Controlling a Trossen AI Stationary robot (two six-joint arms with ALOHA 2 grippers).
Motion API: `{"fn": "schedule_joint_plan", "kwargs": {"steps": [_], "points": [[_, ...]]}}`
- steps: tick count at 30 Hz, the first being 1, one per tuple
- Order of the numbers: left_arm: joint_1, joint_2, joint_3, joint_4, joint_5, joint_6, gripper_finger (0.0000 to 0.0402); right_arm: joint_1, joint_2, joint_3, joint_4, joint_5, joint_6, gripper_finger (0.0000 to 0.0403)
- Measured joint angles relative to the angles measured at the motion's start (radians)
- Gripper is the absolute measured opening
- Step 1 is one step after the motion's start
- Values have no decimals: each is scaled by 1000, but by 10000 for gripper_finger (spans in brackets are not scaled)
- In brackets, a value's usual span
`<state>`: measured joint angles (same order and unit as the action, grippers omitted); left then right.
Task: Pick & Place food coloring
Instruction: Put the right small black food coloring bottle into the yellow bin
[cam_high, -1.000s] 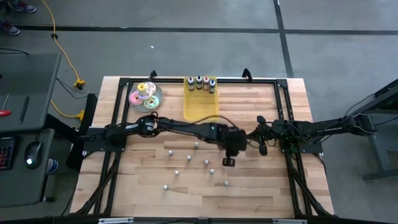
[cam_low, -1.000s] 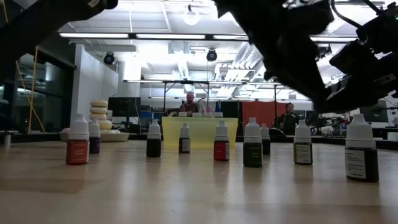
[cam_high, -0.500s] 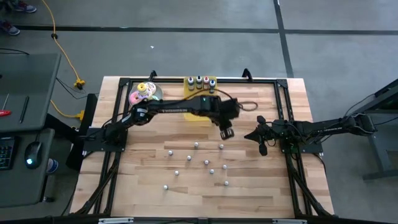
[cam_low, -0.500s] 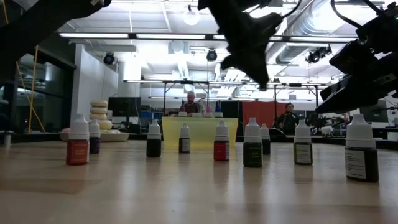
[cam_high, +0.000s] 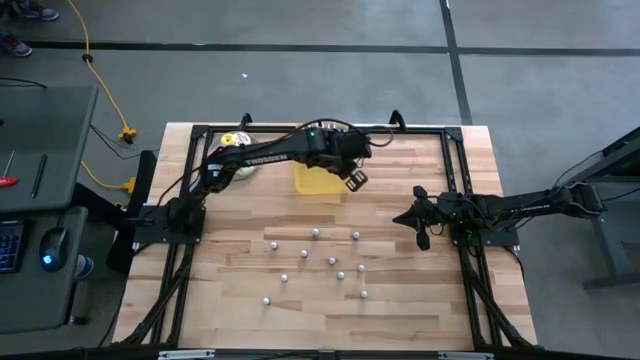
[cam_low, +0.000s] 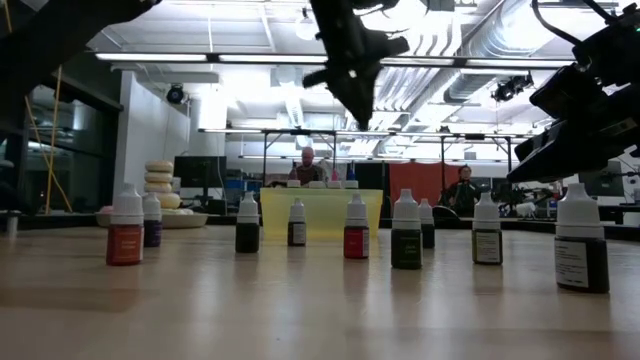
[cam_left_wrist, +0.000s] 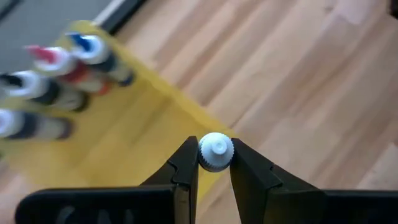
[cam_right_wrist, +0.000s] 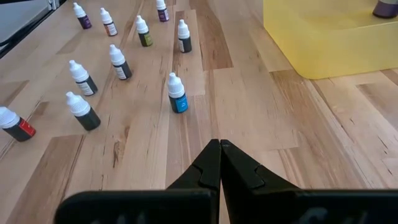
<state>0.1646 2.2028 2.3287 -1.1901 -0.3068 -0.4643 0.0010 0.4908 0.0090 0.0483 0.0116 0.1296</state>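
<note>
Food coloring bottle (cam_left_wrist: 215, 152) is hanging pinched in the left hand (cam_high: 354, 179), which has swung up from the loose bottles (cam_high: 315, 233) to the yellow tray's (cam_high: 318, 181) near corner, so release is nearing. The right hand (cam_high: 421, 233) is waiting closed over the bench (cam_high: 420, 300).

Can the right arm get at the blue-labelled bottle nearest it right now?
Probably yes: the blue-labelled bottle stands alone on bare wood ahead of the right pincer, nothing between them, though the pincer is shut and must open first.

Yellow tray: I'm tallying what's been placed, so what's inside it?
Four capped bottles stand at one end of the yellow tray. The left tool and its bottle cover part of its floor.
</note>
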Motion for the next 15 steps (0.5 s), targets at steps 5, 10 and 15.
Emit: {"fn": "schedule_joint_plan", "kwargs": {"steps": [5,10,15], "points": [[-1,-52,0,-86,-104,-24,62,0,0,0,0,0,0,0],[0,-75,0,-94,-147,-48,62,0,0,0,1,0,0,0],[6,-80,-1,-84,-155,-64,62,0,0,0,0,0,0,0]]}}
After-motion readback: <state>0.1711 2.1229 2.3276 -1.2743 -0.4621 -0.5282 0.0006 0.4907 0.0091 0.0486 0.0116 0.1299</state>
